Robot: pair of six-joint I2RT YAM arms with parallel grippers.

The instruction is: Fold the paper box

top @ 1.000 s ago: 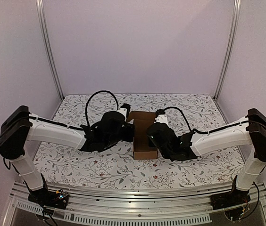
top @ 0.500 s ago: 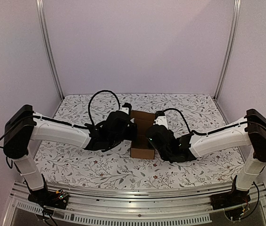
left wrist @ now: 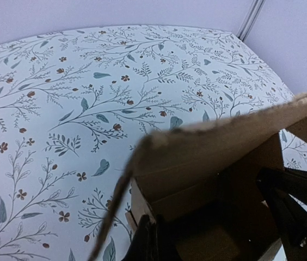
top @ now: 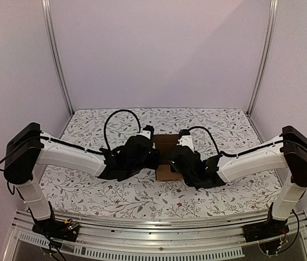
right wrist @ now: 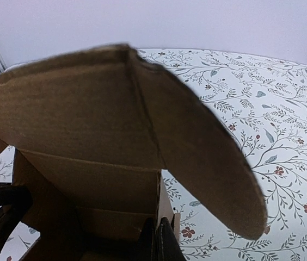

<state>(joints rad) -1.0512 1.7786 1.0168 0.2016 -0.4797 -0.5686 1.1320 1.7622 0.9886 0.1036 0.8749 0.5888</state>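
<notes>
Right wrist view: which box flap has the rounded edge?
The right-hand flap, curving over the tablecloth; the panel left of it is straight-edged.

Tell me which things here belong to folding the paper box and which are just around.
For the job:
paper box
left gripper and right gripper, both shut, at the box

Just there:
floral table cover
black cables
metal frame posts
</notes>
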